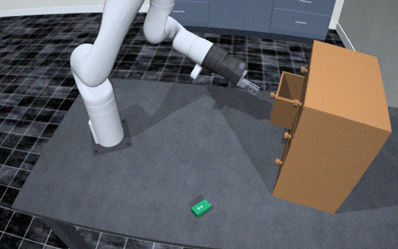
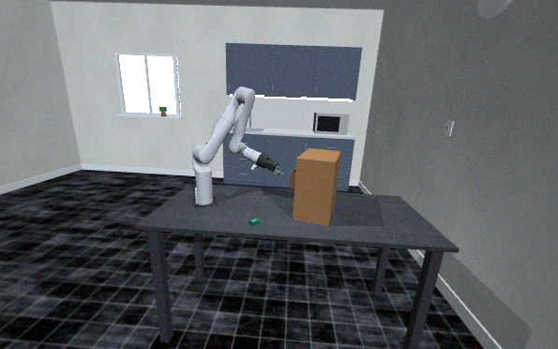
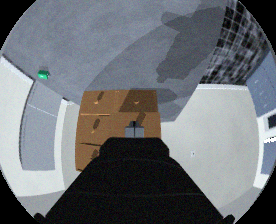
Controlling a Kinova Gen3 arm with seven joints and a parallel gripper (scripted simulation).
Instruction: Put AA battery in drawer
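The wooden chest (image 1: 339,127) (image 2: 316,188) (image 3: 96,129) stands upright on the right of the table, its front facing the arm. One drawer (image 1: 283,110) (image 2: 293,177) on the far side, in what looks like the middle row, is pulled out a good way. The part of its inside that shows is bare; its floor is hidden. The other drawers sit flush. My gripper (image 1: 255,90) (image 2: 282,175) (image 3: 134,126) is shut and empty, hanging just in front of the open drawer's knob (image 1: 272,95) without touching it. I see no AA battery in any view.
A small green block (image 1: 201,207) (image 2: 254,220) (image 3: 42,74) lies near the table's front edge, well left of the chest. The arm's base (image 1: 106,134) is bolted at the table's left. The dark grey table (image 1: 162,150) (image 2: 391,225) carries it all.
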